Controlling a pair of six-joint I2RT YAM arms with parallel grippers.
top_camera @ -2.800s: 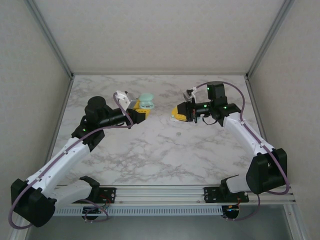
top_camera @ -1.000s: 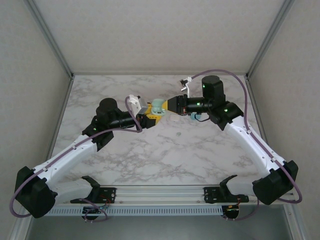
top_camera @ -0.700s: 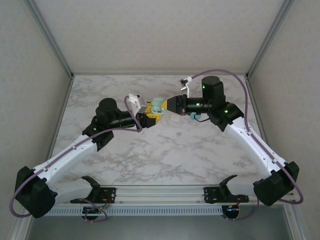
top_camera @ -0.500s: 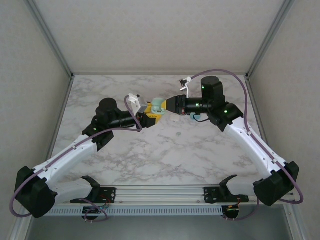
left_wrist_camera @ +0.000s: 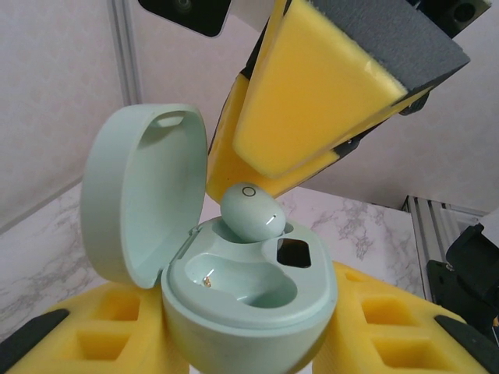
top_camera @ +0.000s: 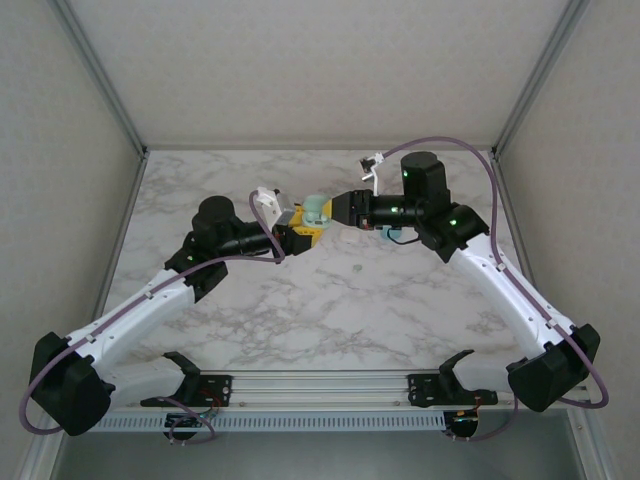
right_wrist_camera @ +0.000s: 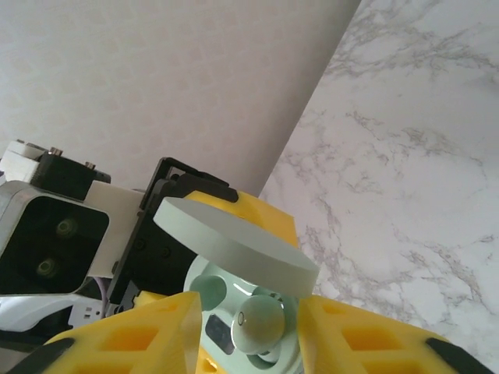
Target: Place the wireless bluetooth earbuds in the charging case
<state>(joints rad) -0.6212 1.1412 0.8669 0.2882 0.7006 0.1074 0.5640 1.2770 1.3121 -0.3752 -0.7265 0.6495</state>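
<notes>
You are at the seating step for the first bud. Your left end effector (left_wrist_camera: 249, 347) is clamped on the lower body of the mint case (left_wrist_camera: 253, 300), holding it up off the worktop (top_camera: 330, 300) with the lid (left_wrist_camera: 140, 195) swung open on the side away from your right arm. Your right end effector (right_wrist_camera: 248, 339) hangs just above the case with its yellow fingers (right_wrist_camera: 156, 339) parted. The mint bud (left_wrist_camera: 251, 212) lies between them with a gap showing on each side, so it looks let go rather than gripped. It rests in the well nearer those right fingertips, but it sits high and tilted, so I judge it not fully home. The other socket (left_wrist_camera: 234, 282), on the side nearer your left wrist, is bare, with its contact showing. Next, I would either nudge the bud down lightly with one pad until it drops level, or lift the right end effector straight away from the case without brushing the bud or the lid. Keep the left grip steady throughout, since any wobble could tip the bud out. After that, the empty socket wants its mate.
</notes>
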